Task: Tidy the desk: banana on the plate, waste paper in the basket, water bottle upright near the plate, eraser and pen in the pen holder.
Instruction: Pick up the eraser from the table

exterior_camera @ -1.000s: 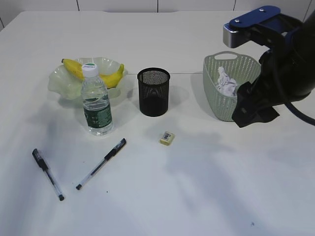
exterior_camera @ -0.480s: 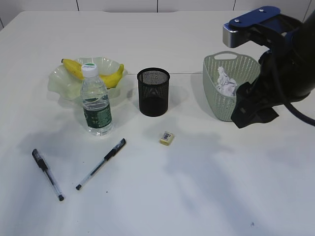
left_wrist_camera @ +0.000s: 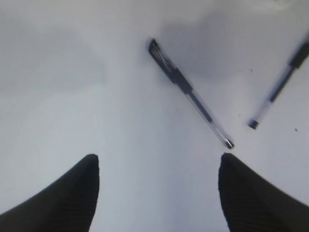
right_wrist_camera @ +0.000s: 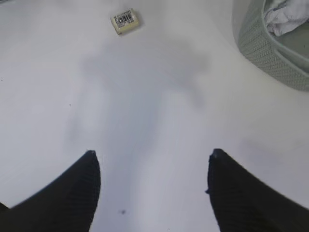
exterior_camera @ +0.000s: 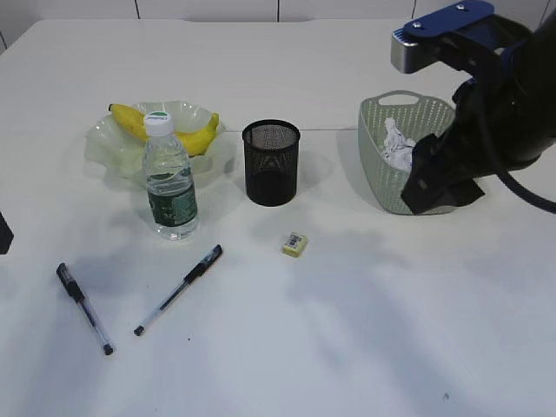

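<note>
A: Risk ahead? Left fingers spread wide and empty above the near pen; thin, smooth, round barrel, likely to roll or skid on the slick white table.

B: Same for the right fingers, open, holding nothing. Tiny pale eraser well ahead, easily nudged aside. Crumpled paper already inside the latticed basket.

banana: yellow, lying in plate, 10 o'clock
bottle: upright, just in front of plate
paper: crumpled, in basket, 2 o'clock
eraser: flat, centre
pens: two, flat, 8 o'clock
holder: upright, 12 o'clock
</note>
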Robot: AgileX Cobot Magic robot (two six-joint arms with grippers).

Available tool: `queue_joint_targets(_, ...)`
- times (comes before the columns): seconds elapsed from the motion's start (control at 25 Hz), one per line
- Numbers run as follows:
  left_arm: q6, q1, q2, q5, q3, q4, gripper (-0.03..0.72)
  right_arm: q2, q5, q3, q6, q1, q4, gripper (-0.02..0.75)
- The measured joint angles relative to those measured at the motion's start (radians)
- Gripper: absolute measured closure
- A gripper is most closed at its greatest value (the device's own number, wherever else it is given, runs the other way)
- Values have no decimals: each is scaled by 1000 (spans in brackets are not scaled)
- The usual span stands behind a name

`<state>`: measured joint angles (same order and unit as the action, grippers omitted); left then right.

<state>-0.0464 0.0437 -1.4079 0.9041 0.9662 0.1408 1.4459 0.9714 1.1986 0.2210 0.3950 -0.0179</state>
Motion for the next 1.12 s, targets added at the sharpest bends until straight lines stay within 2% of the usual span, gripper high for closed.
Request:
queue_joint_targets(0.08, 13, 0, 0, 60, 13, 41, 155, 2, -19, 2, 0, 0, 0, 232)
queue_joint_targets(0.24, 20, 0, 0, 110, 16, 57, 157, 58, -5, 51, 6, 0, 0, 246)
queue_joint_targets(0.56, 20, 0, 0, 138, 16, 59, 174, 272, 125, 291, 72, 0, -13, 252)
queue_joint_targets(0.84, 20, 0, 0, 174, 16, 61, 209, 471, 205, 500, 115, 1, -79, 253)
queue_joint_targets(1.12, 22, 0, 0, 186, 16, 61, 211, 670, 248, 673, 154, 42, -84, 253)
